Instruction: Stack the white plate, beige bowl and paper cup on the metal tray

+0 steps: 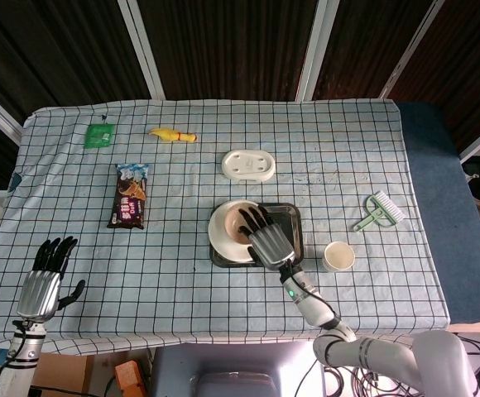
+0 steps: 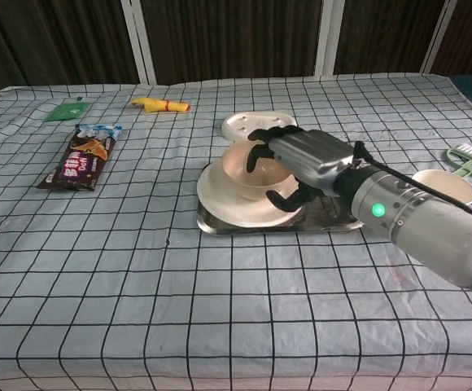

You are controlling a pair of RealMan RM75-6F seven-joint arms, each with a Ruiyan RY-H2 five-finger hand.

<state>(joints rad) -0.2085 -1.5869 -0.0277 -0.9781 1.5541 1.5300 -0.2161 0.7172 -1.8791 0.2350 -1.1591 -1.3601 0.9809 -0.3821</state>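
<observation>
The white plate (image 1: 222, 234) (image 2: 226, 198) lies on the left part of the metal tray (image 1: 292, 217) (image 2: 336, 220). On the plate sits the beige bowl (image 1: 237, 229) (image 2: 246, 169), upright. My right hand (image 1: 266, 237) (image 2: 304, 160) grips the bowl's right rim, fingers hooked inside and the thumb under the outer wall. The paper cup (image 1: 338, 256) (image 2: 445, 188) stands upright on the cloth to the right of the tray. My left hand (image 1: 43, 281) hovers at the table's near left edge, fingers apart and holding nothing; the chest view does not show it.
A white oval dish (image 1: 248, 165) (image 2: 242, 124) lies just behind the tray. A snack packet (image 1: 129, 196) (image 2: 84, 159), a yellow toy (image 1: 172, 134) and a green packet (image 1: 99, 134) are at the far left. A green brush (image 1: 379, 209) lies at the right.
</observation>
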